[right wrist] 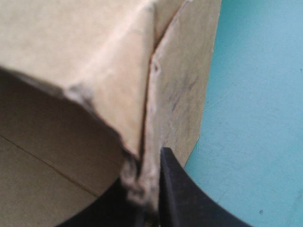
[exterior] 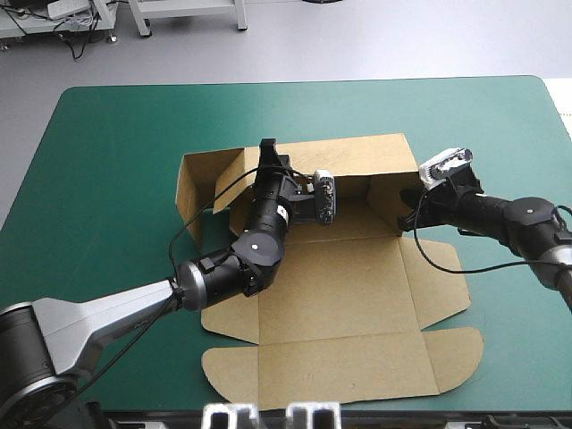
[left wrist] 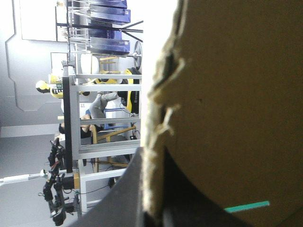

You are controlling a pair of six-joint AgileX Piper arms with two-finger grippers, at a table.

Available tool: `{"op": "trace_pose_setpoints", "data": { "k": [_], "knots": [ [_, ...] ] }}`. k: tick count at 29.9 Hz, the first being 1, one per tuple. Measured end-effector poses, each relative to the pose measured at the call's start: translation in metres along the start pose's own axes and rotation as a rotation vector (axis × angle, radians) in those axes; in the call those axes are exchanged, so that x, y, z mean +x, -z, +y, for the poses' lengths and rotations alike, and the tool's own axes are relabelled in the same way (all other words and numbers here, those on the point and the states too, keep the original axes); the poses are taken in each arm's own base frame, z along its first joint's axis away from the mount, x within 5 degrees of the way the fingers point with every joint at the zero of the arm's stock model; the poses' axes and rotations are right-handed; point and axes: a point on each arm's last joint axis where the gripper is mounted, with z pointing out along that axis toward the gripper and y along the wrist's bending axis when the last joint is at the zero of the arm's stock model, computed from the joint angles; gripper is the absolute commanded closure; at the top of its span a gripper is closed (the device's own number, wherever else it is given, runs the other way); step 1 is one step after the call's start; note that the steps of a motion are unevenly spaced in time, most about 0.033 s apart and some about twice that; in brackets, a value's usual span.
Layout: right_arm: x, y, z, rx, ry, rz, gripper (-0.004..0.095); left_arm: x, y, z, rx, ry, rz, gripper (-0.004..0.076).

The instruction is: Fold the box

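The brown box [exterior: 349, 295] lies mid-table with its rear part raised into walls and its lid [exterior: 344, 362] flat toward the near edge. My left gripper [exterior: 266, 150] reaches over the left rear corner and is shut on the top edge of an upright wall [left wrist: 227, 94]. In the left wrist view the frayed board edge [left wrist: 154, 142] runs between the black fingers [left wrist: 125, 198]. My right gripper [exterior: 408, 219] is shut on the right side wall [exterior: 393, 192]. In the right wrist view both black fingers pinch the folded board [right wrist: 109, 61] at its corner crease.
The teal-green cover [exterior: 107, 179] surrounds the box on all sides and shows beside the right wall [right wrist: 255, 94]. The lid's rounded front flaps [exterior: 451, 357] lie close to the table's near edge. A loose left flap [exterior: 201, 179] stands up beyond my left arm.
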Motion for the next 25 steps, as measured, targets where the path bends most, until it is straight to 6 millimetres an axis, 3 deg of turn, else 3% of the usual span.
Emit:
{"op": "trace_pose_setpoints", "data": {
  "k": [7, 15, 25],
  "knots": [
    [0.0, 0.0, 0.0, 0.0, -0.002, -0.001, 0.0915, -0.001, -0.01, -0.01, -0.029, -0.077, 0.047, 0.0628],
    [0.0, 0.0, 0.0, -0.003, -0.002, -0.001, 0.0915, -0.004, -0.013, -0.012, -0.046, -0.117, 0.024, 0.0391],
    [0.0, 0.0, 0.0, -0.004, -0.002, -0.001, 0.0915, -0.012, -0.009, -0.015, -0.058, 0.049, -0.01, 0.0376]
  ]
}}
